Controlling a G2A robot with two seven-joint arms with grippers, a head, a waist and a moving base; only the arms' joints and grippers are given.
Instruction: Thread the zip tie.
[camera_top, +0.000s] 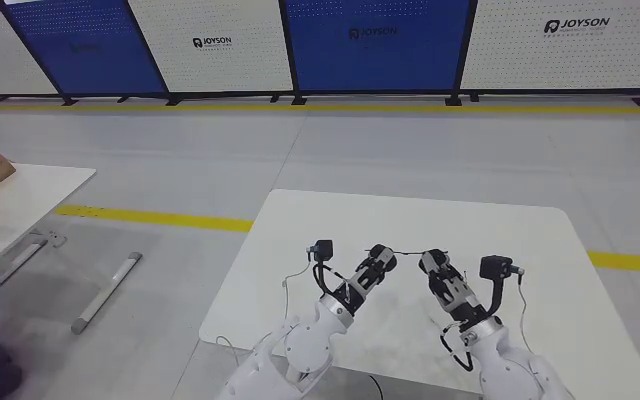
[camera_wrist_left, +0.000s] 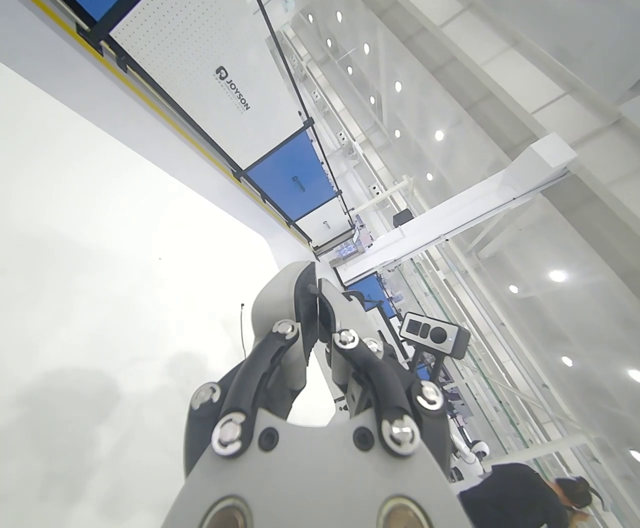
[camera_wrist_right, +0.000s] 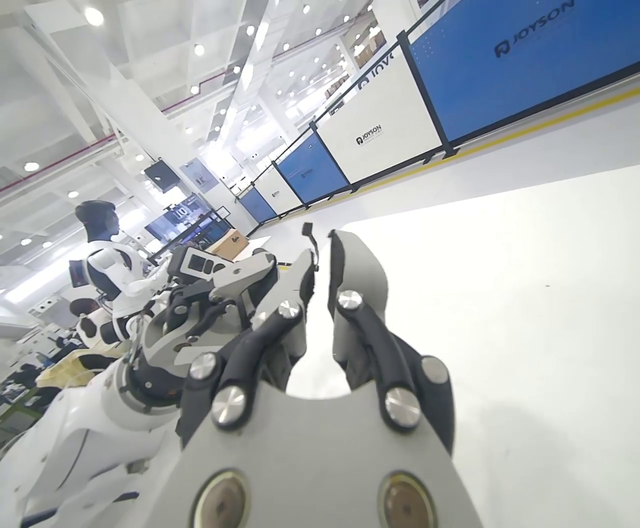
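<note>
Table (camera_top: 520, 240): white; both arms are over its near-middle part.
L gripper (camera_top: 381, 258): up off the table, tip aimed at the other arm's tip. Fingers are pinched right down. In the L wrist view the black strap sits clamped btw the dark pads (camera_wrist_left: 305, 296).
R gripper (camera_top: 430, 262): just beside the L one, tips facing, small gap btw them. Fingers narrow, w/ the strap running along one pad (camera_wrist_right: 311, 280). I read it as still closing, not gripping yet.
Zip tie (camera_top: 405, 251): thin, black, in the air above the table. It bridges the gap btw the two grippers, one end in L, the other btw the open R fingers. It looks near straight, w/ no loop visible.
Tie head (camera_wrist_right: 306, 229): small block poking out past the R fingertips, so R is at the head end. L prob. has the tail end, but the tail tip is too small to tell.
Step (my read): L has one end and R is closing on the other, ahead of the pre-insert line-up. Tail isn't thru the head yet, so the task is early-to-mid.
Next move needs: shut R on the strap, curl it into a loop and bring the tail tip square onto the head slot. That means fine wrist rotation on both sides. L may need to regrip nearer the tip so a free end sticks out to feed in.
Watch: the strap is springy and the slot tiny, so a small misalignment means the tail slides past the head.
</note>
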